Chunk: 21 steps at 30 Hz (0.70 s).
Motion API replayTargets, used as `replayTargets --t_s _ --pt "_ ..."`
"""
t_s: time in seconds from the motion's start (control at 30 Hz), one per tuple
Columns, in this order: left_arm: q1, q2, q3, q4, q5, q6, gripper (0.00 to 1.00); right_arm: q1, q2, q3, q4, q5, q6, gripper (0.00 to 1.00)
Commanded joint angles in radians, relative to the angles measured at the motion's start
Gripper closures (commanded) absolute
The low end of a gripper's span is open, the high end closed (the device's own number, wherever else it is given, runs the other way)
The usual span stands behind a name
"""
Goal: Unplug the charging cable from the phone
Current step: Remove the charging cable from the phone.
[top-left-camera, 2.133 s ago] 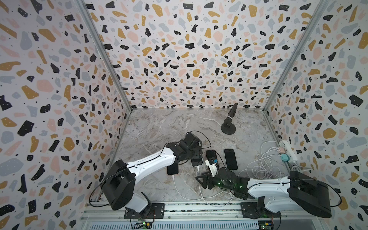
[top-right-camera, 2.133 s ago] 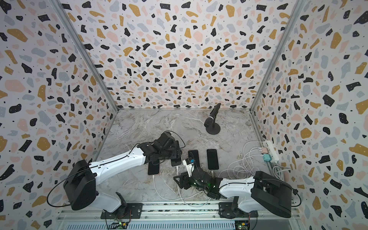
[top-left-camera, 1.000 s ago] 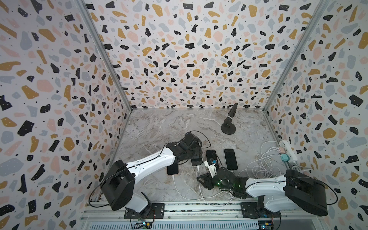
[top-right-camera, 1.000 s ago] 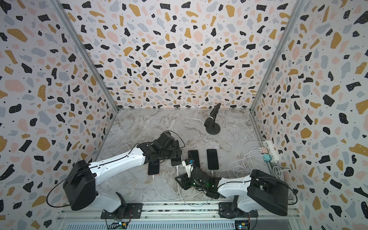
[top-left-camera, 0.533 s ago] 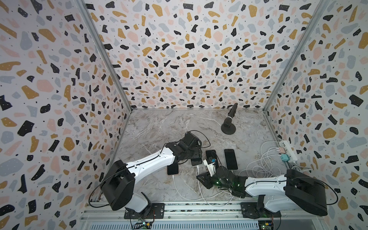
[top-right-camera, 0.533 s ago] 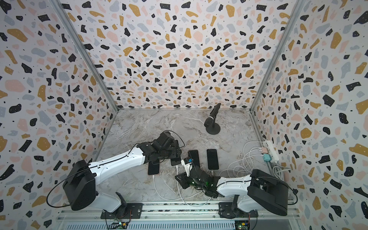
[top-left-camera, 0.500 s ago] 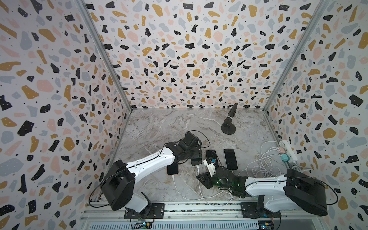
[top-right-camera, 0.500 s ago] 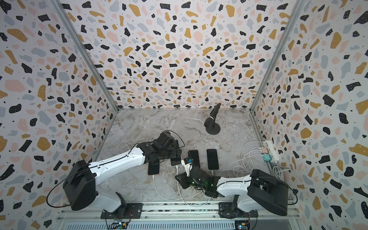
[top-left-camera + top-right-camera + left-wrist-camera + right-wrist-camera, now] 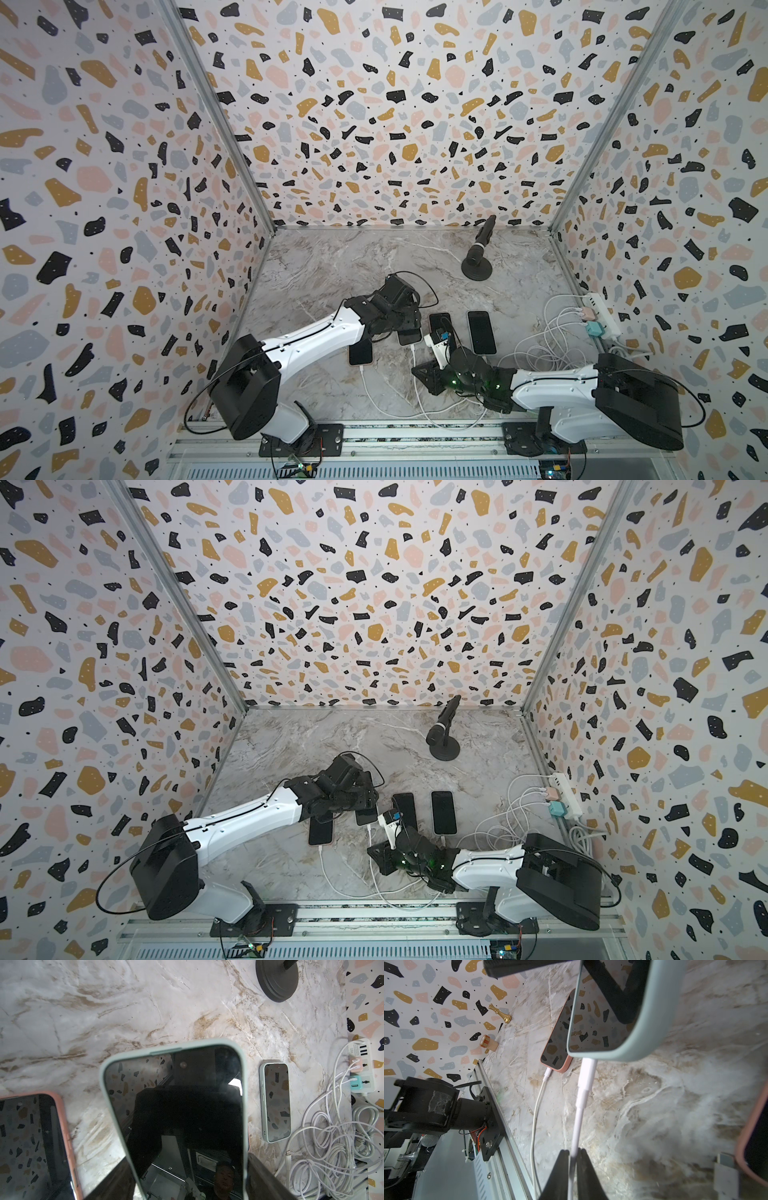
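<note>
Holding is done, pulling remains; left gripper clamps the phone; right gripper, at the phone's six o'clock in both top views, pinches the charging cable; plug still seated.

Wide bare counter is lying open toward the back left. A microphone stand is standing at the back right. Tangled white cables and a power strip are crowding the right wall. A row of phones, the left arm and the right arm are filling the front middle.
</note>
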Motion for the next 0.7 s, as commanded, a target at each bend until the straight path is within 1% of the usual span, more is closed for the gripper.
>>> replayTargets --t_s 0.0,0.23,0.4,0.67 --pt "0.006 -0.043 0.001 0.059 0.0 0.002 0.64 -0.002 0.0 0.026 -0.001 0.005 -0.008 0.87" --pt "0.006 -0.042 -0.001 0.064 -0.001 0.003 0.65 -0.003 0.013 0.028 0.0 0.006 -0.012 0.92" --pt "0.007 -0.03 0.032 0.048 -0.001 0.012 0.66 -0.002 0.018 0.034 0.001 0.003 -0.017 0.96" --pt "0.007 -0.035 0.046 0.044 -0.034 0.034 0.7 -0.002 0.025 0.038 -0.005 0.0 -0.03 1.0"
